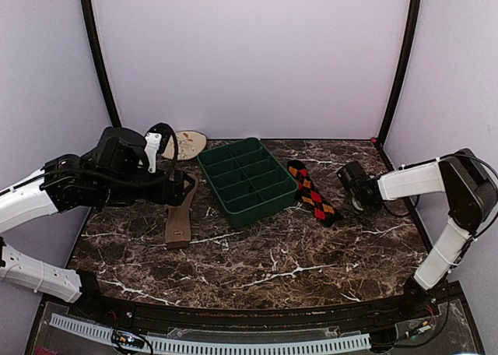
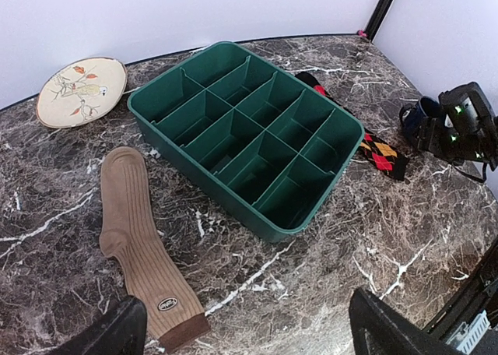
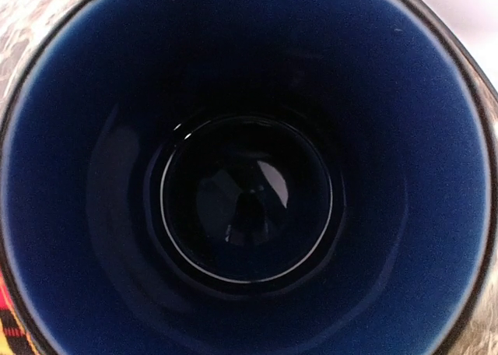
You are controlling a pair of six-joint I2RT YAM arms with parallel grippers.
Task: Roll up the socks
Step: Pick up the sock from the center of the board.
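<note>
The tan-brown sock point(image 2: 138, 246) lies flat and long on the marble, left of the green tray; it also shows from above point(image 1: 180, 215). My left gripper point(image 2: 249, 333) hovers open over the sock's cuff end, and its left finger point(image 2: 109, 333) is just beside the cuff. The black argyle sock point(image 1: 312, 193) lies flat along the tray's right side point(image 2: 380, 149). My right gripper point(image 1: 353, 187) points left, close to the argyle sock's right. A dark blue cup point(image 3: 249, 184) fills its wrist view, mouth toward the camera, hiding the fingers.
A green divided tray point(image 1: 289, 193) stands mid-table between the socks, its compartments bare point(image 2: 202, 185). A beige plate with a leaf drawing point(image 1: 187, 143) lies at the back left point(image 2: 54, 110). The blue cup point(image 2: 418, 115) sits at my right gripper's front.
</note>
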